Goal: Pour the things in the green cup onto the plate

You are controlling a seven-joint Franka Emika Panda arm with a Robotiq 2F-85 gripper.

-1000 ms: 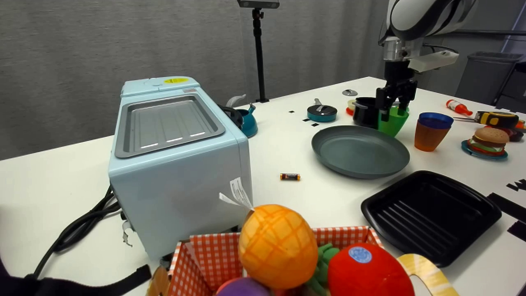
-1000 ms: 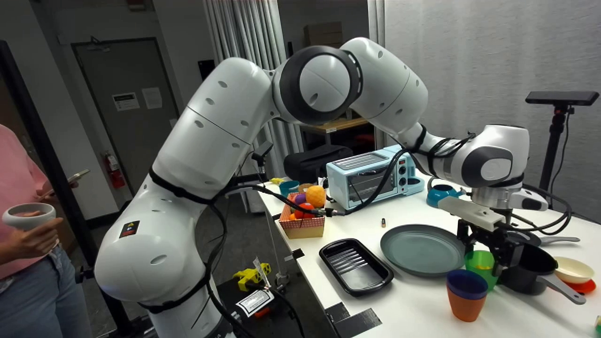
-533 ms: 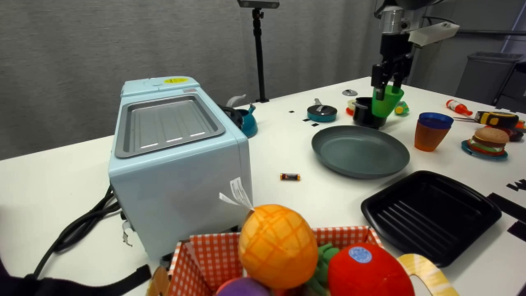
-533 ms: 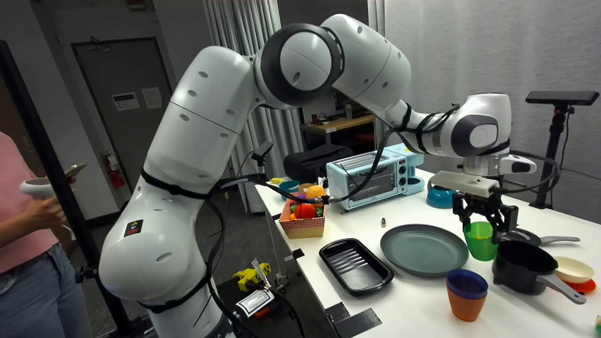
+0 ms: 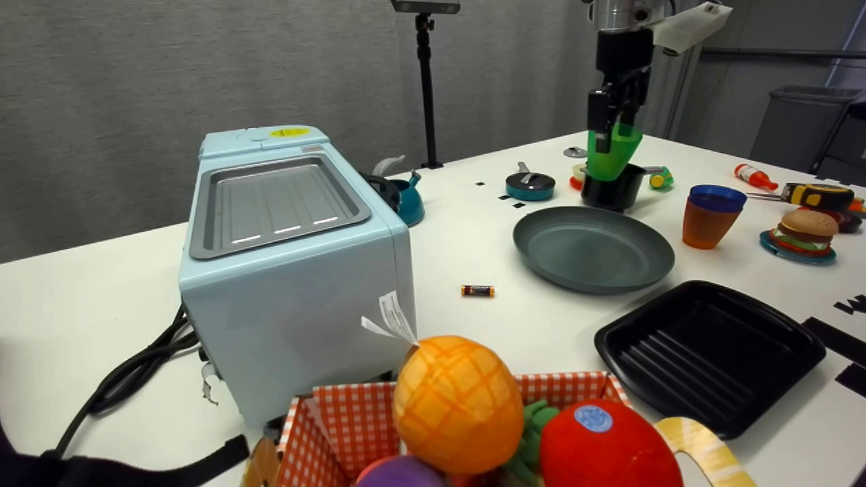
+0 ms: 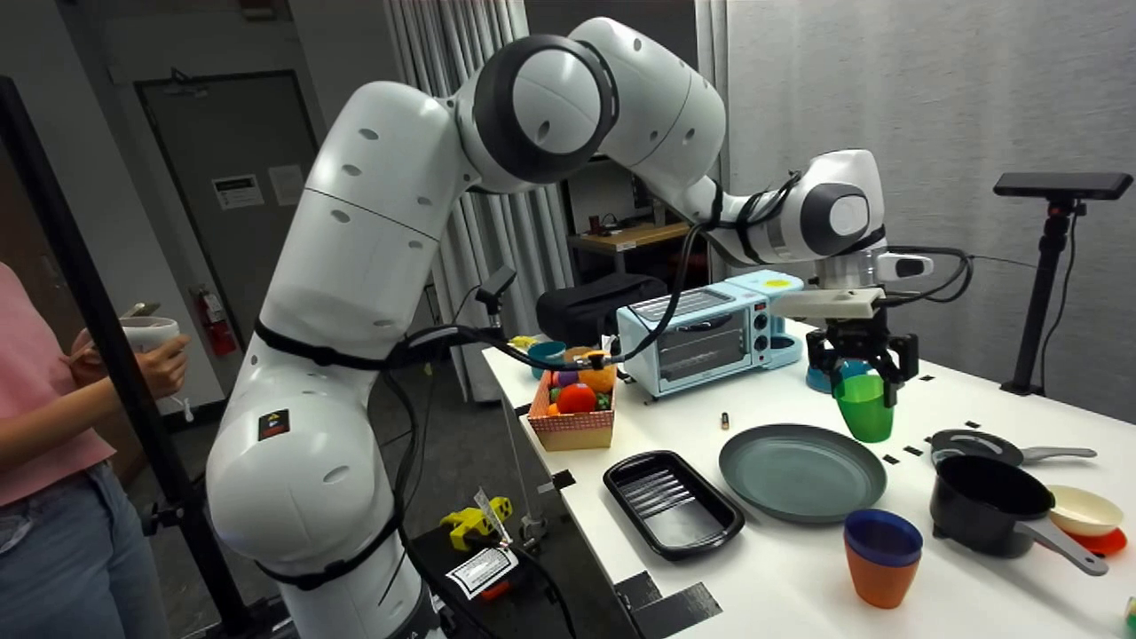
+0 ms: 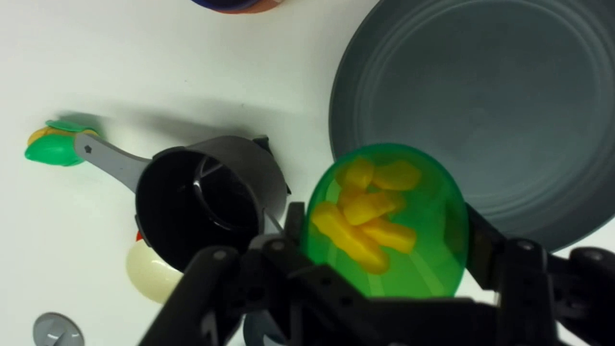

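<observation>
— Starting with the yellow pieces: where do they lie?

— Obs.: those visible are loose in the bottom of the green cup, bunched to one side in the wrist view. None show on the plate; pour not yet made.

— Why is the cup mouth-up?

— Inferred: near upright, so nothing drops early. It is off the counter and overlaps the plate's edge in the wrist view. Whether it is truly above that rim, cannot tell.

— End effector?

— Pinching the cup from opposite sides, jaws parted only by its width; no other contact seen. Side grip leaves the mouth unblocked, presumably so a wrist roll can tip it.

— Surroundings?

— Plate flat and wide: a forgiving target, I judge. Black pot and stacked orange and blue cups stand near it, apart. Next step probably wants a shift towards the plate's middle, then slow tilt; tipped too soon, pieces could miss.
</observation>
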